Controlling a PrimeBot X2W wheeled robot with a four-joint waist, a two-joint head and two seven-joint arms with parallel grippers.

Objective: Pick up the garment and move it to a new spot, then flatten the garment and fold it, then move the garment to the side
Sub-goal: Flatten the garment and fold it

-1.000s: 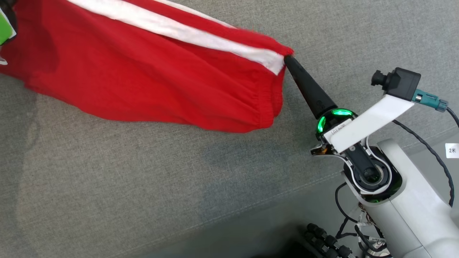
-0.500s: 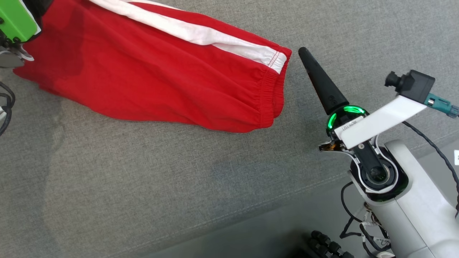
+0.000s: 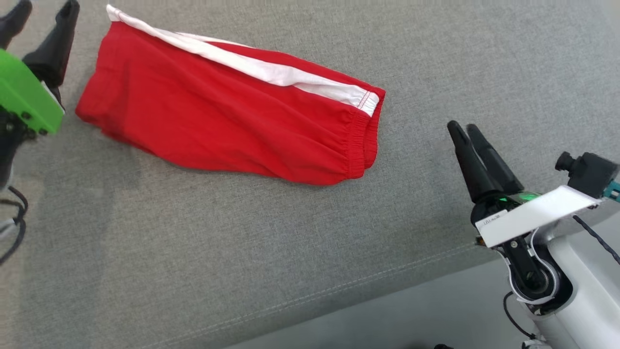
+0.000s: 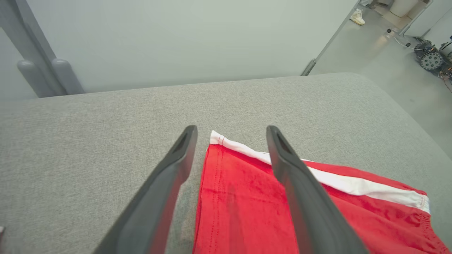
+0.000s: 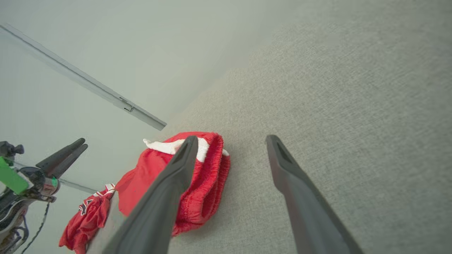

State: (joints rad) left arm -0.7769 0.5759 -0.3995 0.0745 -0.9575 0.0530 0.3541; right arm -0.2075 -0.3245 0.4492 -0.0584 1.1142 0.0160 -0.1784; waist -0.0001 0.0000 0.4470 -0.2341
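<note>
**Garment laid out, both pincers clear: fold risks noted**

Position: The red garment [image 3: 232, 126], shorts with a white side stripe, lies on the grey fabric-covered bench [image 3: 271, 252]. It appears doubled lengthwise. The elastic waistband is toward the robot's right and the hem toward its left.

Pincers: The left pincer [image 3: 41, 17] has its fingers apart and grips nothing. It sits just beside the hem end. In the left wrist view, the left pincer [image 4: 231, 131] frames the striped corner of the garment [image 4: 240, 197]. The right pincer [image 3: 462, 128] is likewise spread and empty, near the waistband but not touching it.

Condition: Shallow creases cross the red panel. At the waistband the layers look slightly offset.

Judgement: Laying-out seems largely done. Folding and the move aside remain.

Hazards:
- A pinch that catches only the top layer would pull the doubled cloth open.
- Folding over the present creases would set them in.
- The bench's cloth cover may drag on the garment and skew it if it is slid rather than lifted.
- Another red cloth [image 5: 84, 222] lies at the bench edge, so a sideways move in that direction could tangle the two.
</note>
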